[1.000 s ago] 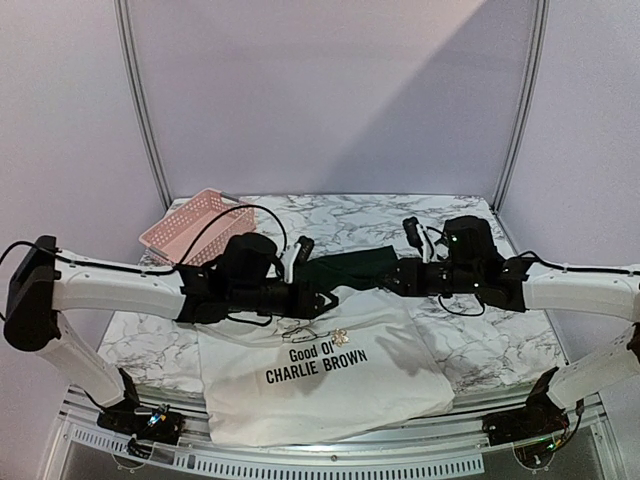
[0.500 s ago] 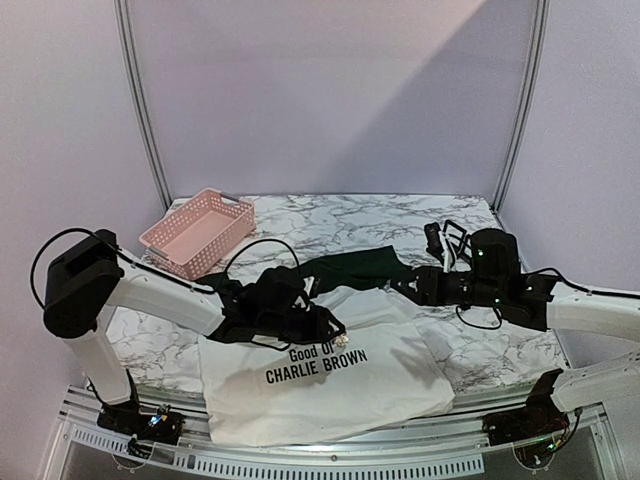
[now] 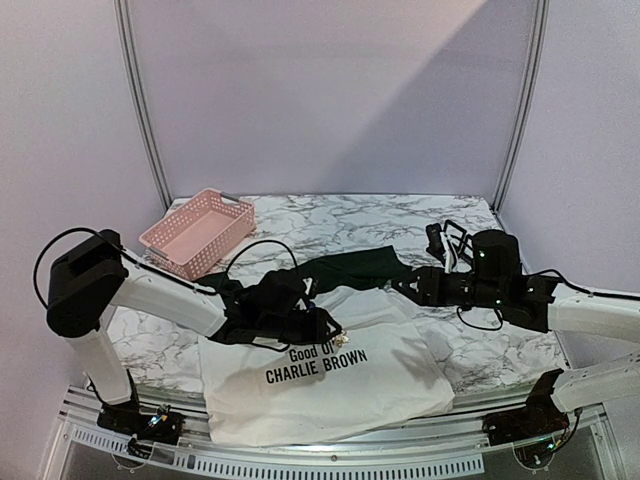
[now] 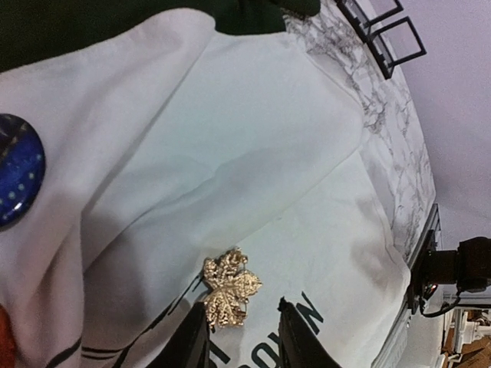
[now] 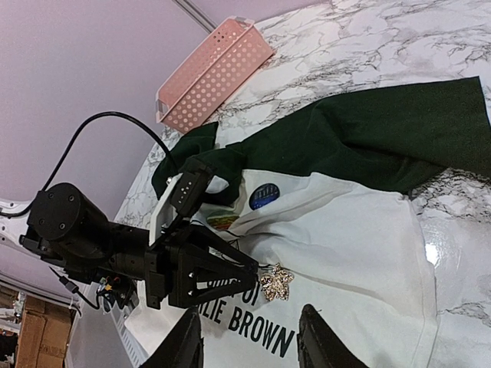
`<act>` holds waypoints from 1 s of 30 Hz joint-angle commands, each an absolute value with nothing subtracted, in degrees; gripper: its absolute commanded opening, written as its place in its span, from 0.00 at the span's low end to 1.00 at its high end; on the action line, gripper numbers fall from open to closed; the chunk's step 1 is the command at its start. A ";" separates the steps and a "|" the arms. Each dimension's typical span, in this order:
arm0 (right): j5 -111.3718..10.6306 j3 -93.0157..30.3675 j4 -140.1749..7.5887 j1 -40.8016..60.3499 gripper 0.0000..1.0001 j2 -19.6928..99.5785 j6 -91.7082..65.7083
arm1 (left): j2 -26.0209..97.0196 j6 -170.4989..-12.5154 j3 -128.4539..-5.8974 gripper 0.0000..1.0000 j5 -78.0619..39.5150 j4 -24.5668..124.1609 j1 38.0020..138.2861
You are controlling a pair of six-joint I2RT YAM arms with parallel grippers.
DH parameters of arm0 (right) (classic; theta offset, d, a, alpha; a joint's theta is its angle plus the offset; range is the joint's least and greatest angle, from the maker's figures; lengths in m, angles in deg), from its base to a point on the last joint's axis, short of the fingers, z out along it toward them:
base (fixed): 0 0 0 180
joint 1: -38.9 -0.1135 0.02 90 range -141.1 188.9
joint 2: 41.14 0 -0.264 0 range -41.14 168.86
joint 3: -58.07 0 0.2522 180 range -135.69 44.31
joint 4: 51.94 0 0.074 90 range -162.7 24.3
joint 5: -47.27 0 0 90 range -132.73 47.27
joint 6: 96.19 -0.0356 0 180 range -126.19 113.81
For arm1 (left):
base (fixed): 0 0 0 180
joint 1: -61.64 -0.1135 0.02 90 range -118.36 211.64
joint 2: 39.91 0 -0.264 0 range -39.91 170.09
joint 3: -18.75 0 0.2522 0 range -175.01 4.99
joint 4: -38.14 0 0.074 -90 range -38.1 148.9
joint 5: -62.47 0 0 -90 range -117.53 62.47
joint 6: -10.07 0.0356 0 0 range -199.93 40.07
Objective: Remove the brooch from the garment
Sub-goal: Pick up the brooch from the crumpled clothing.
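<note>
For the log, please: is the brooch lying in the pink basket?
No, the brooch sits on the white garment, on its chest.

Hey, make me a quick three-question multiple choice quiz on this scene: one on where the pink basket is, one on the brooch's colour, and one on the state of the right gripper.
1. Where does the pink basket stand?
A. At the near right corner
B. At the far left of the marble table
C. Between the two arm bases

2. What colour is the brooch?
A. Gold
B. Red
C. Blue

3. How is the right gripper?
A. Shut on a sleeve
B. Shut on the brooch
C. Open, holding nothing

Answers:
1 B: the top view shows it on bare marble at the far left, off the T-shirt.
2 A: the left wrist view shows it gold against the white cloth.
3 C: its own camera shows its fingers apart, with nothing between them.
</note>
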State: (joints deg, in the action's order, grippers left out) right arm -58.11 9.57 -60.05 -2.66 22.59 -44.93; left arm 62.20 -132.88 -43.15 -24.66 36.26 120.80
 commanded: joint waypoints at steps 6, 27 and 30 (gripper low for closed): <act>-57.87 9.15 -59.45 -2.33 0.41 22.73 -45.33 | 65.42 -132.15 -42.30 0.27 -23.60 34.65 121.67; -57.20 10.12 -59.71 -2.33 0.41 21.59 -45.80 | 68.61 -135.16 -42.14 0.02 -21.64 29.94 121.61; -57.06 10.16 -59.80 -2.33 0.41 20.99 -45.81 | 68.68 -135.60 -41.66 0.00 -20.91 28.26 121.59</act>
